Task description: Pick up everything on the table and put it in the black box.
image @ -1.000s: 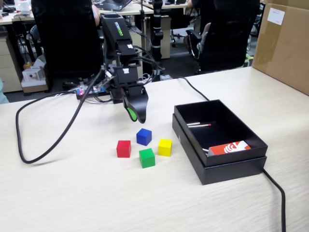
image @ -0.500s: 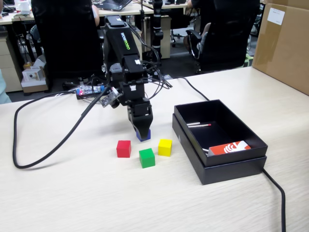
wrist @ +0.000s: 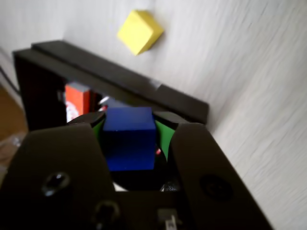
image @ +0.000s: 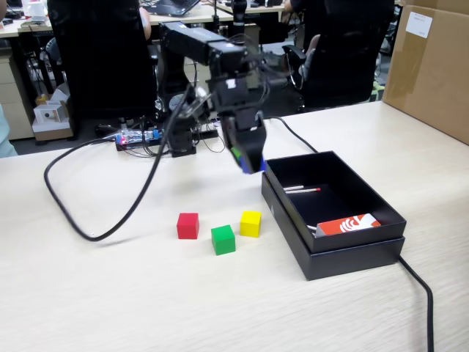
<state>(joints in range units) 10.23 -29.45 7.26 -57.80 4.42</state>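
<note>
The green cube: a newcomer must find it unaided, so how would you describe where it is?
Start at the black box on the pale table in the fixed view. To its left sits a short row of three cubes. The green cube is the middle one, between the red cube and the yellow cube, and lies nearest the camera.

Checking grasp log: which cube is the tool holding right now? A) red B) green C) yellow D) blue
D. The wrist view shows the blue cube clamped in the tool, while the red cube, green cube and yellow cube sit on the table.
</note>
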